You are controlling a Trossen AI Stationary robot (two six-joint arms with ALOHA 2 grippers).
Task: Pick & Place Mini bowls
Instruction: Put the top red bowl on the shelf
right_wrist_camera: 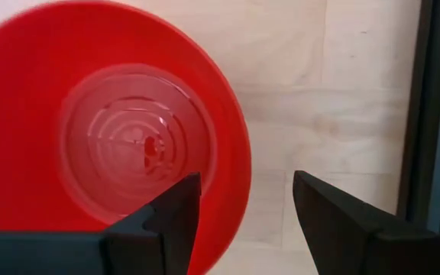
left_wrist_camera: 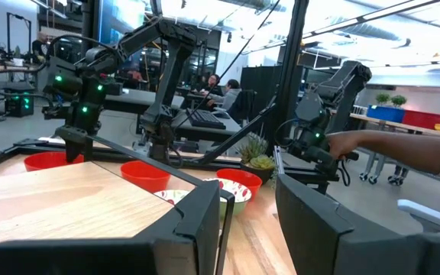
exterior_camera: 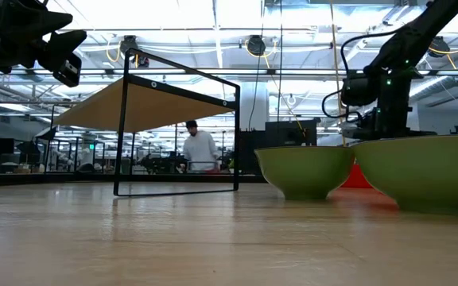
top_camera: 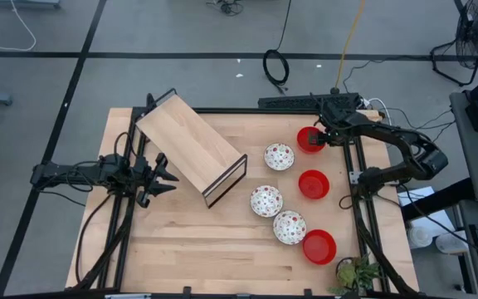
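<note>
Six mini bowls sit on their bases on the table's right half. Three are red. Three are white with a red pattern. My right gripper is open, pointing down over the far red bowl. One finger is above the bowl's inside and the other is outside its rim. My left gripper is open and waits at the table's left, beside the wooden rack. My right gripper straddles the far red bowl's rim on the side toward the table's right edge, coming from above. One finger is over the inside and one finger is outside. Whether either finger touches the bowl, I cannot tell. The bowl sits on the table.
A wooden-topped rack with a black metal frame stands tilted across the table's left-centre, between my left gripper and the bowls. A small plant is at the near right corner. A person's arm shows beyond the table's right side.
</note>
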